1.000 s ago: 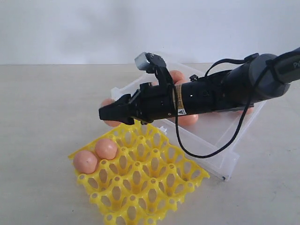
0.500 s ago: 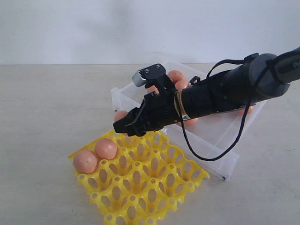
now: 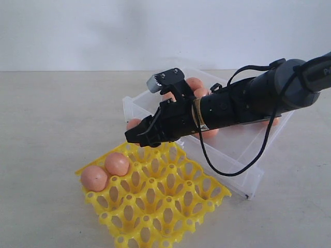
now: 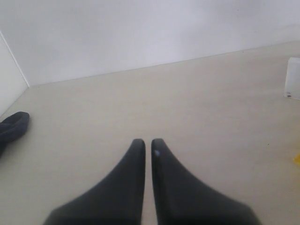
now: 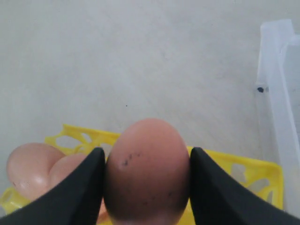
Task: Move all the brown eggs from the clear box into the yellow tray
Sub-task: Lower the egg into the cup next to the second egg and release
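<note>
My right gripper [image 3: 135, 134] is shut on a brown egg [image 3: 133, 124], held just above the far edge of the yellow tray [image 3: 155, 204]. The wrist view shows this speckled egg [image 5: 147, 168] squeezed between both black fingers [image 5: 86, 187], with the tray [image 5: 262, 173] below. Two brown eggs [image 3: 94, 177] [image 3: 117, 164] sit in the tray's left corner cups. Behind it stands the clear box [image 3: 243, 155], where more eggs [image 3: 194, 82] show around the arm, partly hidden by it. My left gripper [image 4: 147, 143] is shut and empty above bare table; the exterior view does not show it.
The right arm and its looping black cable [image 3: 232, 168] lie across the clear box. The box's corner [image 5: 276, 89] is close beside the right gripper. A dark object [image 4: 11, 129] sits at the edge of the left wrist view.
The right gripper, still holding the egg, has pulled back to the right and dropped slightly toward the tray's far edge. Its wrist has also rotated. The tray's two eggs have not moved.
</note>
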You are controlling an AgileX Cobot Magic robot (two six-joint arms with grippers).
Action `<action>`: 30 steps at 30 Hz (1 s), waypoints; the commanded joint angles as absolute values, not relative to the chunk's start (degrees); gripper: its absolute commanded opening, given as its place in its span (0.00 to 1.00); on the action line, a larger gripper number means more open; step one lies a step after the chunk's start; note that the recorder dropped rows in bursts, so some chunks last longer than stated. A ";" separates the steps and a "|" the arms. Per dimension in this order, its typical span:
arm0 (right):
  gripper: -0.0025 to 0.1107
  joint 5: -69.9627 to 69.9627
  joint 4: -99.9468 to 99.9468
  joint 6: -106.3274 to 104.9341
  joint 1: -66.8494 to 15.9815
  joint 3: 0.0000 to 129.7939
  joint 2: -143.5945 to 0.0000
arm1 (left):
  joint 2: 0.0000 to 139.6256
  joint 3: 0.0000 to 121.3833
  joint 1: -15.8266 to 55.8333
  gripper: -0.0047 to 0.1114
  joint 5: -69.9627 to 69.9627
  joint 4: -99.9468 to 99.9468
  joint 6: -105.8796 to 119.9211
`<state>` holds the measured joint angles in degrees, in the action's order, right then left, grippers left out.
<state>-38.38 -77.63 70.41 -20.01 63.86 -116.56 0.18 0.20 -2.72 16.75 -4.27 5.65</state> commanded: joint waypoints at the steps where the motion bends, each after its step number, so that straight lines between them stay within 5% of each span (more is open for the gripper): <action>1: 0.02 -39.30 -77.14 69.89 -21.26 64.03 -116.66 | 0.00 0.00 -2.80 0.08 16.77 -4.34 5.42; 30: 0.02 -36.63 -84.66 74.01 -21.79 64.03 -116.66 | 0.00 0.00 -2.80 0.08 16.77 -4.34 5.42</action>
